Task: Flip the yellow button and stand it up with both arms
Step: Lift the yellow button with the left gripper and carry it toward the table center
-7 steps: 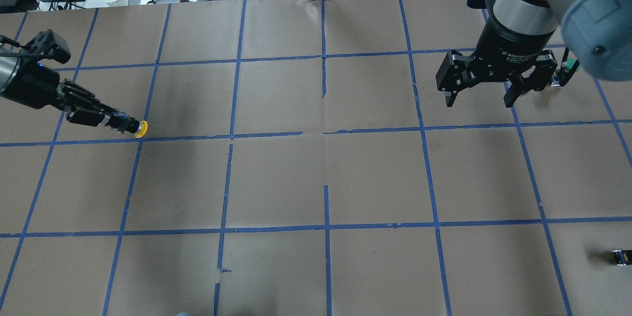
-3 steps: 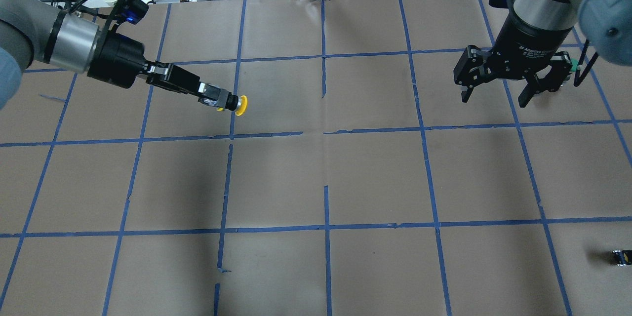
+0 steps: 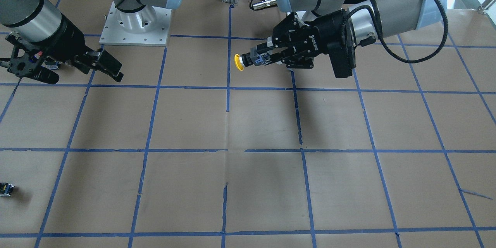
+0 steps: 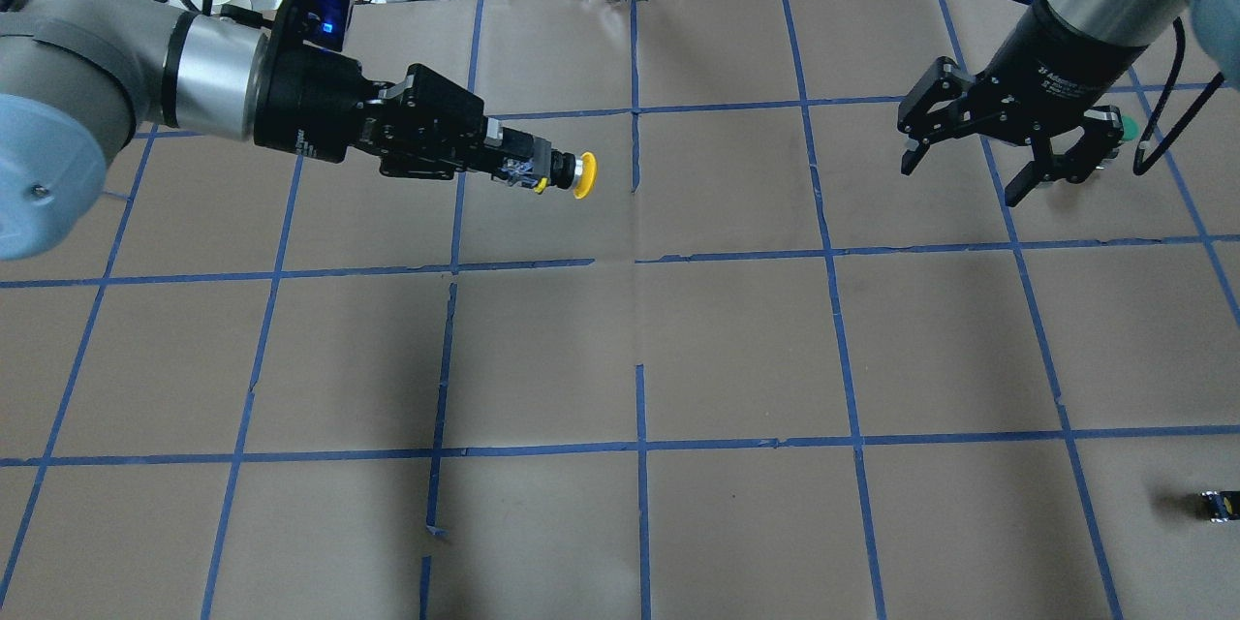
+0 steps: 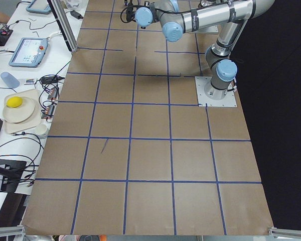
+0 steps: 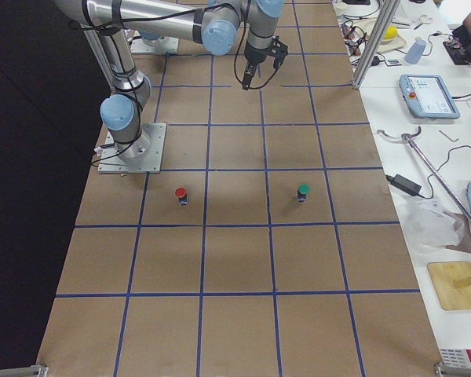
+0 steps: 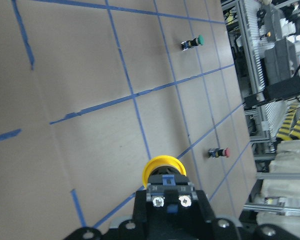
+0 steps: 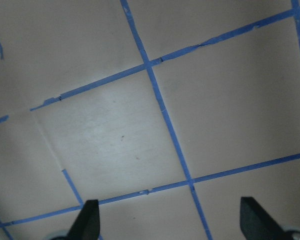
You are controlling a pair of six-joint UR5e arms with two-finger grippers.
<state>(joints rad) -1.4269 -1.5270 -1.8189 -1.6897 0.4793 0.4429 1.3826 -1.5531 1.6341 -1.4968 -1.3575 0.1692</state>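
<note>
While the left gripper (image 4: 523, 170) reached in from the left side of the overhead view, it was clamped tight on the black body of the yellow button (image 4: 582, 174). The button was up in the air above the table (image 4: 736, 349), and it lay on its side. Its yellow cap pointed to the right of that view, away from the gripper. It was just left of the blue tape line (image 4: 635, 68) that ran down the middle. In the front view the same button sat near the top middle, with its cap pointing to the left. The left wrist camera looked along the gripper, and the round yellow cap peeked out past the black body at the bottom middle of that picture.

The right gripper (image 4: 961, 179) hung in the upper right of the overhead view. Its two fingers were spread wide apart and held nothing. It was well apart from the button. The right wrist camera showed the brown table between the two black fingertips (image 8: 87, 222) at the bottom of its picture.

A green button (image 7: 192, 42) sat far off on the table near the top of the left wrist view, and a red button (image 7: 219, 152) sat at its right side. A tiny black part (image 4: 1216, 504) lay near the lower right edge of the overhead view.
</note>
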